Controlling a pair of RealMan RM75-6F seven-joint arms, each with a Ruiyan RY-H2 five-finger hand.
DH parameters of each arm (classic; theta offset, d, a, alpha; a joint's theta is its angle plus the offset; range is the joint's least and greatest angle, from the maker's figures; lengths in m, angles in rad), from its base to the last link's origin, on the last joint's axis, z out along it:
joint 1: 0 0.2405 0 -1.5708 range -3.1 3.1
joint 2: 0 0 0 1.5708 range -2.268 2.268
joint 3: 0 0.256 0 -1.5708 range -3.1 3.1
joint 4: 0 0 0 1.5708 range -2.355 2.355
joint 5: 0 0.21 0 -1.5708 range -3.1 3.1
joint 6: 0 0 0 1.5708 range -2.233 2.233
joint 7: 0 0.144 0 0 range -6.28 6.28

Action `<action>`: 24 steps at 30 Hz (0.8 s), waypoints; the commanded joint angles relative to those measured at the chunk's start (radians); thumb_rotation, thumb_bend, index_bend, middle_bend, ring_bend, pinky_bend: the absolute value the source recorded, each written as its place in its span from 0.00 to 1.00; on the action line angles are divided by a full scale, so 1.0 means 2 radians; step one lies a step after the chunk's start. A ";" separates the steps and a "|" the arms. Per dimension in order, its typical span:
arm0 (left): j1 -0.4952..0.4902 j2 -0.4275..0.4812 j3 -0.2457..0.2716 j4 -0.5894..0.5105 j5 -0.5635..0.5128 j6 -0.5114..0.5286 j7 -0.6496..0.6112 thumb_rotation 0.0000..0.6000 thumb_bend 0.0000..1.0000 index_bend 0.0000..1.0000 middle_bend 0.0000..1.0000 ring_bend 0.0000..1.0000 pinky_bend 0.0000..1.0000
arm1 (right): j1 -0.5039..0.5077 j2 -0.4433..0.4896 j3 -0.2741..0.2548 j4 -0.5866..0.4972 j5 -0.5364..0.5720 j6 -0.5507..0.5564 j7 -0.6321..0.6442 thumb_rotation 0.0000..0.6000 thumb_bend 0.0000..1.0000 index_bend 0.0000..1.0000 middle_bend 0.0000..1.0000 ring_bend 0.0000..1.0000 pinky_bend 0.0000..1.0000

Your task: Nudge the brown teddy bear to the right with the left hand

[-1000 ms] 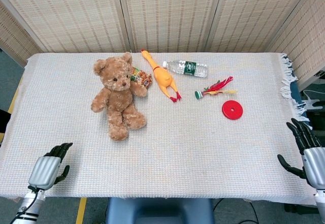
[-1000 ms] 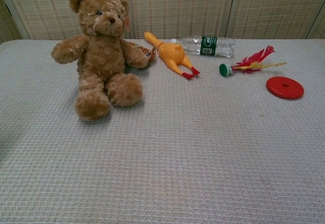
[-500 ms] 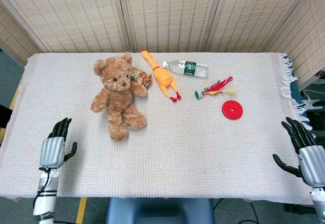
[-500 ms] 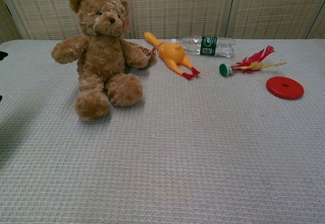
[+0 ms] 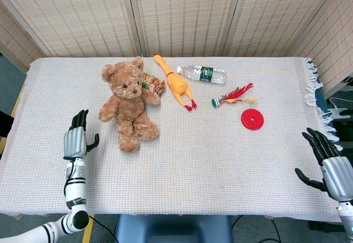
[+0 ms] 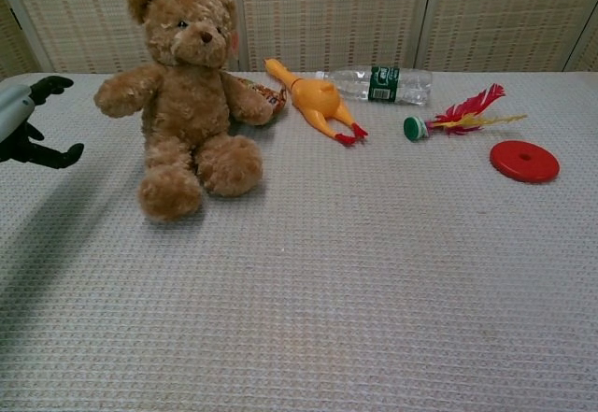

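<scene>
The brown teddy bear (image 5: 128, 104) (image 6: 184, 92) sits upright on the white table cloth, left of centre, facing the robot. My left hand (image 5: 76, 136) (image 6: 26, 122) hovers over the table to the bear's left, fingers straight and apart, thumb pointing toward the bear, a short gap away from its leg. It holds nothing. My right hand (image 5: 329, 161) hangs at the table's front right edge, fingers spread, empty; the chest view does not show it.
Behind the bear lies a snack packet (image 5: 153, 83), then a yellow rubber chicken (image 5: 176, 82) (image 6: 315, 100), a plastic bottle (image 5: 202, 74) (image 6: 383, 83), a feathered shuttlecock (image 5: 233, 96) (image 6: 458, 113) and a red disc (image 5: 252, 119) (image 6: 523, 161). Folding screens stand behind the table.
My left hand has moved from the front left corner forward and right, toward the bear's left side, entering the chest view. The right hand shifted slightly. The bear has not moved.
</scene>
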 commanded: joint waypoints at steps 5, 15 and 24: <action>-0.047 -0.073 -0.053 0.075 -0.029 0.035 -0.010 1.00 0.40 0.00 0.07 0.08 0.29 | 0.002 0.003 0.001 -0.002 0.005 -0.005 0.003 1.00 0.16 0.00 0.00 0.00 0.16; -0.072 -0.087 -0.080 0.049 -0.058 0.030 -0.025 1.00 0.39 0.01 0.09 0.11 0.30 | 0.002 0.007 -0.003 -0.005 0.005 -0.009 0.004 1.00 0.16 0.00 0.00 0.00 0.16; -0.088 -0.101 -0.081 0.061 -0.068 0.041 -0.017 1.00 0.40 0.06 0.16 0.15 0.32 | 0.003 0.008 -0.003 -0.006 0.006 -0.010 0.006 1.00 0.16 0.00 0.00 0.00 0.16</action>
